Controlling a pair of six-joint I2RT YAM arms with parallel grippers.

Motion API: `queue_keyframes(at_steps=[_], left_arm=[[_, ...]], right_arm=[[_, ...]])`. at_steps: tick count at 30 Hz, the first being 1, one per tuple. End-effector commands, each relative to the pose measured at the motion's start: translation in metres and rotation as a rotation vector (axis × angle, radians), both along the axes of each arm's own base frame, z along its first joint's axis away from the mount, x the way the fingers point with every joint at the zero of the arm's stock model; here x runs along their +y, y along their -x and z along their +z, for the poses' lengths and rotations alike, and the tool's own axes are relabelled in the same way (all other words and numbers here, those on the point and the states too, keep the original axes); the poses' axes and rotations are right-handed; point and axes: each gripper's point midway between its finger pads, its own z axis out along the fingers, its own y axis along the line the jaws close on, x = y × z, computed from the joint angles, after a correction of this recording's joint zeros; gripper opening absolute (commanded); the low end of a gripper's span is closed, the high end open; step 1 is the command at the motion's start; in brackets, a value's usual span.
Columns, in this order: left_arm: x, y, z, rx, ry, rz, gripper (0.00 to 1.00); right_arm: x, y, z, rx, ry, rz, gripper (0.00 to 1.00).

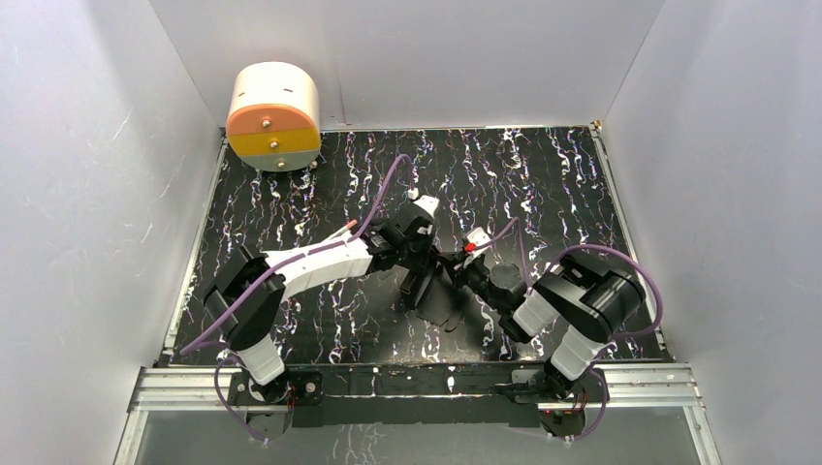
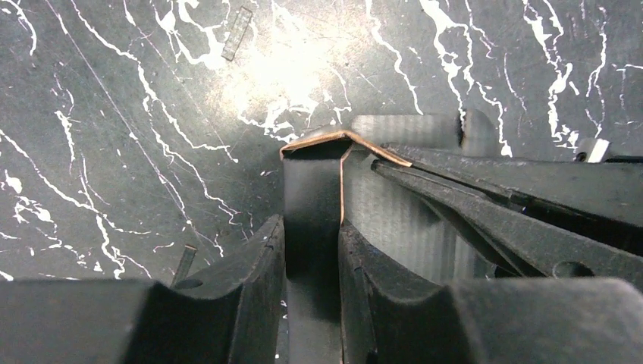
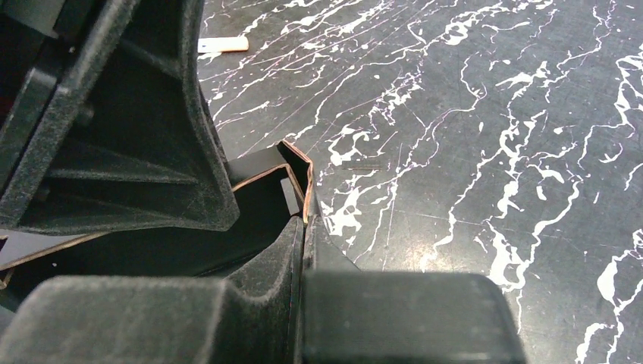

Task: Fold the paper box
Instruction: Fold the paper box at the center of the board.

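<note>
Card of the paper box (image 2: 311, 189) is held at the middle of the table (image 1: 543, 174): one panel is clamped by the left gripper (image 2: 312, 227), a thin folded edge is pinched by the right gripper (image 3: 303, 227).

White-and-black arms (image 1: 320, 263) with looping purple cables (image 1: 388, 184)

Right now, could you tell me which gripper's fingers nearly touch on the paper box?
The right gripper: it pinches a thin edge of the paper box, while the left gripper grips a wider folded flap.
</note>
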Motion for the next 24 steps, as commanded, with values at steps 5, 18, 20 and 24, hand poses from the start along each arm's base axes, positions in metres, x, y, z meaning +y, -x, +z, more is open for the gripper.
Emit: queue_keyframes(at_steps=[5,18,20,24], left_arm=[[-0.016,0.008,0.019,-0.026,0.159,-0.027,0.44],[-0.001,0.004,0.045,0.004,0.492,0.107,0.63],[0.003,0.0,0.045,0.01,0.508,0.148,0.64],[0.006,-0.007,0.039,0.039,0.539,0.206,0.64]], right_arm=[[0.006,0.02,-0.002,0.013,-0.034,0.051,0.07],[0.003,0.019,-0.009,0.029,-0.024,0.03,0.07],[0.004,0.019,-0.009,0.026,-0.022,0.03,0.07],[0.007,0.019,-0.01,0.022,-0.013,0.037,0.08]])
